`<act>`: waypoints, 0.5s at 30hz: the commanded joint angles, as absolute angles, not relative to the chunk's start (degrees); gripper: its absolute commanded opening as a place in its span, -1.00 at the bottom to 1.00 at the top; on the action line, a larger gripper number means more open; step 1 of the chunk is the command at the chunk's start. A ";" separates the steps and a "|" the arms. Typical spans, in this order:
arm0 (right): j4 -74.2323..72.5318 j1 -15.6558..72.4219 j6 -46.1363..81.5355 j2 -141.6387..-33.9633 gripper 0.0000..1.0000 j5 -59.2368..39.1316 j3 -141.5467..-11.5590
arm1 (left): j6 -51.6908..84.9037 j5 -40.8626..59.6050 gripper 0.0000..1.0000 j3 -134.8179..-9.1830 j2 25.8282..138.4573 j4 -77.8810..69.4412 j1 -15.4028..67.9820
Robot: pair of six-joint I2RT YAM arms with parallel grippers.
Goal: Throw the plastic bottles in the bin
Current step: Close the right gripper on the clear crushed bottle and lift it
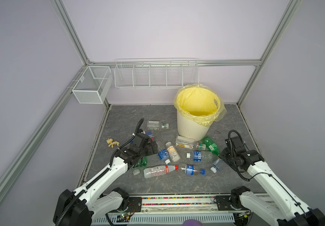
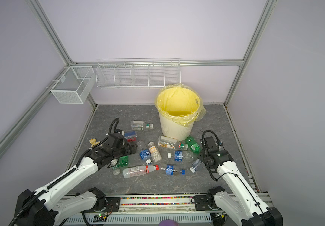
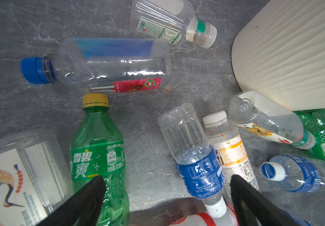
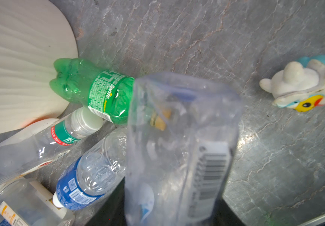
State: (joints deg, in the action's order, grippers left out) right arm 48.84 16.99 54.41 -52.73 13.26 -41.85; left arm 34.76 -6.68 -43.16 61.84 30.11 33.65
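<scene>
Bottles (image 1: pixel 172 151) lay on their sides, scattered over the grey stone-patterned floor (image 1: pixel 177 185), in front of the bin (image 1: pixel 192 128) and to its left. Bin stood upright toward the back, with a yellow liner (image 1: pixel 204 120) folded over its rim.

Right gripper (image 4: pixel 169 195): jaws clamped on a clear bottle (image 4: pixel 181 137) with a bar code on its label. That bottle ran out lengthwise from between the two dark fingers and filled the middle of the right wrist view. In both top views it sat at the right end of the scatter, short of the bin. A green bottle (image 1: pixel 211 145) lay between the two, just beside the bin wall. Could not tell whether the held bottle was clear of the floor.

Left gripper (image 3: pixel 167 195): jaws spread wide, nothing held between them. In a top view it hung over the left part of the scatter. One finger (image 3: pixel 87 199) overlapped a yellow-capped green bottle (image 3: pixel 99 152). Other finger (image 3: pixel 251 203) was just beside a blue-labelled bottle (image 3: pixel 196 162) and a white-capped, orange-labelled bottle (image 3: pixel 230 152). Neither finger touched a bottle.

Toy figure (image 4: pixel 302 86) lay on the floor, apart from the bottles.
</scene>
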 commanded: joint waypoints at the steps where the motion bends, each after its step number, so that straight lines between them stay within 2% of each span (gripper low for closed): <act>1: 49.66 17.21 49.27 -50.69 0.08 12.46 -43.88 | 36.25 -8.34 0.99 -45.16 61.79 31.54 33.40; 15: 50.54 17.21 38.97 -46.24 0.06 7.74 -52.28 | 37.11 -8.94 0.99 -47.11 63.21 31.82 33.40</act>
